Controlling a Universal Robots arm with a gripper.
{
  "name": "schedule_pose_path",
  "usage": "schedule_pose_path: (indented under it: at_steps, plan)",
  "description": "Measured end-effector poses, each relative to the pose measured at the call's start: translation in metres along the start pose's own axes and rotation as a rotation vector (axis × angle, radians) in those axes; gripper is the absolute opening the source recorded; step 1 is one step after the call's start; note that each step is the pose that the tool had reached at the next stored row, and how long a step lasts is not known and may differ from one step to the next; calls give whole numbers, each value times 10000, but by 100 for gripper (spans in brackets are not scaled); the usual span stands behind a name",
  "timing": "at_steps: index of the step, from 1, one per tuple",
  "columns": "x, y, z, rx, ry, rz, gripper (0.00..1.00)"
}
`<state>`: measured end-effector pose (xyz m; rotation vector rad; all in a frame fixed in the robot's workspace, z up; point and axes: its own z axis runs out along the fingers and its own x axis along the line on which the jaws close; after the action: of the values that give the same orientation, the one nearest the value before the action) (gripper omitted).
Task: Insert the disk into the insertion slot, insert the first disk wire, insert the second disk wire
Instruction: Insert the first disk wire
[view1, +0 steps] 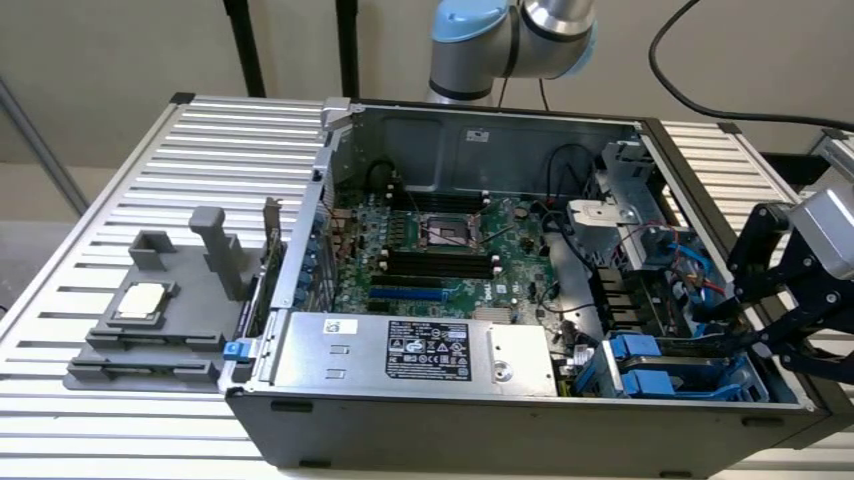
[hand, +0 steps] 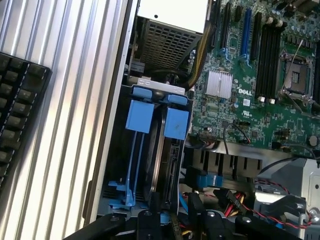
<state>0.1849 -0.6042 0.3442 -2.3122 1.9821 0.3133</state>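
We read the disk (hand: 170, 162), a flat dark-edged hard drive in a bright blue plastic carrier, as seated: it stands on edge inside the insertion slot (view1: 667, 378), the greyish-blue box-shaped plastic drive cage in the case corner at the exterior view's right. The cage's 2 bright blue latch tabs (hand: 140, 116) cap the end away from the arm. The drive's label side is hidden, so we can't confirm it is fully home.

Key relation: the drive's long axis runs from those tabs straight toward the black linkage gripper (hand: 173, 209). The connector end therefore faces the fingers (hand: 149, 217), which sit just beside it.

The fingers are parted and hold nothing we can make out (contact with the carrier can't be judged). In the exterior view the gripper (view1: 750, 322) hangs over the case wall, to the right of the cage.

Neither wire looks plugged in. The blue plastic plug (hand: 207, 179) and the red-yellow-black wire bundle (hand: 240, 200) lie loose, near the gripper on its green-motherboard (hand: 250, 100) side and beside the drive's end rather than on it. With 1 arm on the rig, there is no nearer-hand question.
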Motion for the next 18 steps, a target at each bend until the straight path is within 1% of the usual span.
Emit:
schedule_pose_path:
  at_steps: [2,4,5,7,9,10,11,14,15,17,18]
  plan:
    - [1,-5,2,0,-124,-103,36]
    - [3,-10,1,-3,-204,-188,36]
    - [4,-10,1,-3,-233,-225,36]
    - [7,-11,0,1,-266,-312,36]
    - [11,-12,0,32,-292,-415,36]
    - [13,-11,-1,61,-301,-464,36]
    - [16,-10,-1,103,-309,-515,36]
    - [24,-9,-3,259,-342,-679,36]
    - [28,-8,-5,303,-349,-727,36]
    - [39,-6,-6,367,-361,-813,36]
    - [45,-5,-8,385,-364,-850,36]
